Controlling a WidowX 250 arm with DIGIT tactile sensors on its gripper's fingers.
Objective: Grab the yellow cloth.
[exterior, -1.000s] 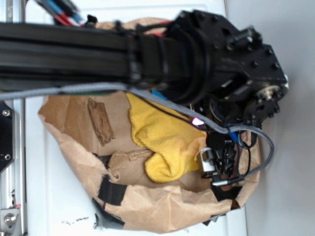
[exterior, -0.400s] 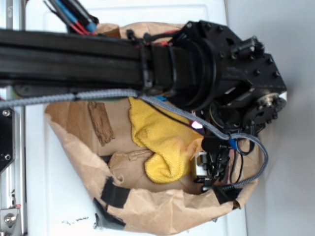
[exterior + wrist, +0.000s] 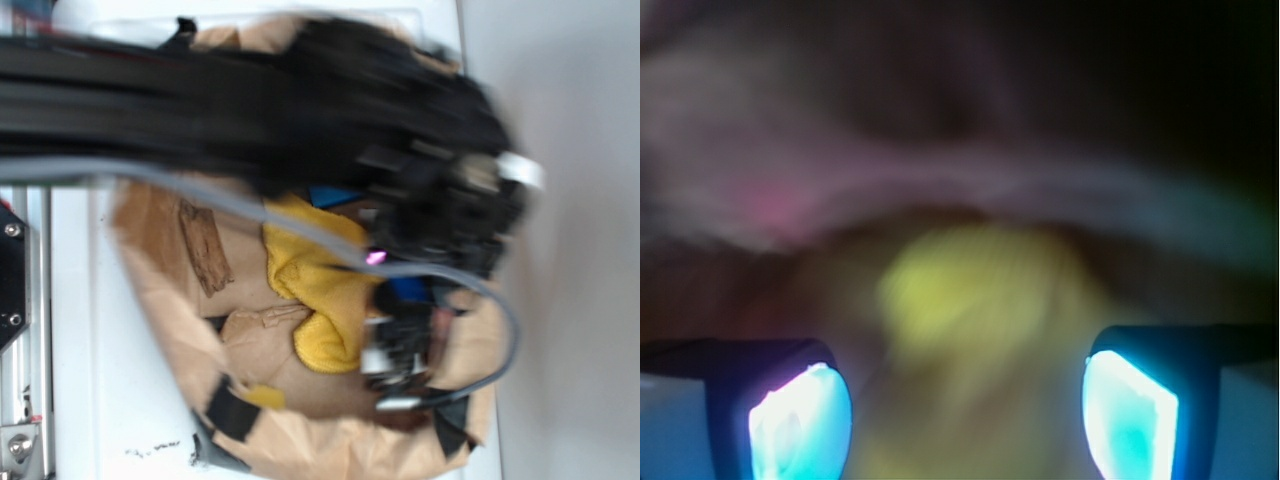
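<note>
The yellow cloth [image 3: 318,290] lies crumpled on brown paper, partly under my arm. My gripper [image 3: 396,346] hangs at the cloth's right edge, blurred by motion in the exterior view. In the wrist view the gripper [image 3: 965,420] is open: its two glowing fingertips [image 3: 800,420] stand far apart at the lower corners. The cloth [image 3: 970,300] shows as a yellow blur ahead of and between them. I cannot tell whether the fingers touch the cloth.
Crinkled brown paper [image 3: 160,260] with black tape patches [image 3: 228,408] covers the white surface. On it lie a brown wooden piece [image 3: 203,245], a small flat yellow piece [image 3: 262,397] and a blue object [image 3: 335,196]. A grey cable [image 3: 500,330] loops at the right.
My arm has swung left and now blurs. The gripper has shifted left, closer onto the cloth's right edge. The cloth itself has not moved.
</note>
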